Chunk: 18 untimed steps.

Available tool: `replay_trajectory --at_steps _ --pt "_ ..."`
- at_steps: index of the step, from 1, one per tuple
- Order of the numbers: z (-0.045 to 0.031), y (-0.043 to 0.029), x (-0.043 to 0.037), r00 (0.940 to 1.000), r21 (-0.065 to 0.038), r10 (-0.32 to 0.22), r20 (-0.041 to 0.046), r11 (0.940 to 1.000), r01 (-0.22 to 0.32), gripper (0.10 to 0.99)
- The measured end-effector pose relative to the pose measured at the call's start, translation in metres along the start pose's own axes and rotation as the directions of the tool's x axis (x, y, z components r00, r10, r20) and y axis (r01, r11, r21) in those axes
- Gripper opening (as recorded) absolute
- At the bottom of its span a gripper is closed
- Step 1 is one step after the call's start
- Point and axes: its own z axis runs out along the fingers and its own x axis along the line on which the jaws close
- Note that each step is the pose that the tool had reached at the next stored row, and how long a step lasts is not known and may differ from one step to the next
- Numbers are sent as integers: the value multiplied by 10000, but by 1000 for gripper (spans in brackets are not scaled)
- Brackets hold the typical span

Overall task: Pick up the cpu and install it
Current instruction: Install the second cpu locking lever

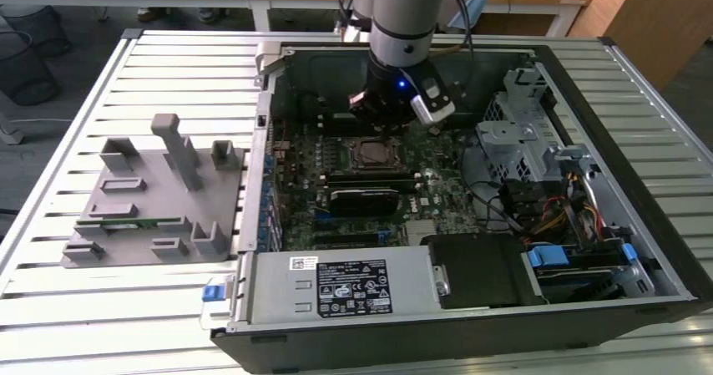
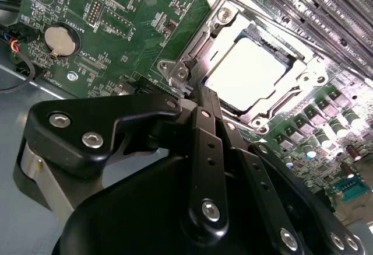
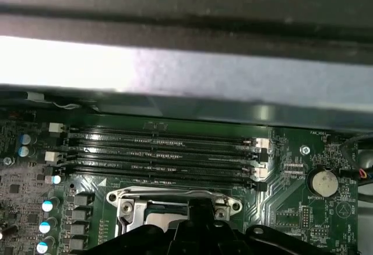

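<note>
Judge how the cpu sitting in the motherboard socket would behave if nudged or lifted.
The cpu looks flat and rigid, so probably stiff and unable to roll. Its shiny metal top likely grips poorly. Lying inside the socket frame, it would probably resist sideways pushes.

I see even daylight on the exterior view, dim inside the computer case (image 1: 624, 250). Glare whitens the cpu (image 2: 247, 68) in the second wrist view; my gripper (image 2: 198, 150) looks sharp.

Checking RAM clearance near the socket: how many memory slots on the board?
4 memory slots, side by side in a bank between the CPU socket and the case wall in the first wrist view. All look empty; more lie out of that view, on the socket's other side.
</note>
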Motion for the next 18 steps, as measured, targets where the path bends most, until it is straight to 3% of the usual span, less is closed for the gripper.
replay_trajectory --at_steps 6,11,18 --pt "-7 -65 3 10000 0 0 0 10000 0 106" --pt "-22 -74 4 10000 1 1 0 10000 -1 106" --pt "-197 -56 0 10000 2 0 0 10000 0 106"
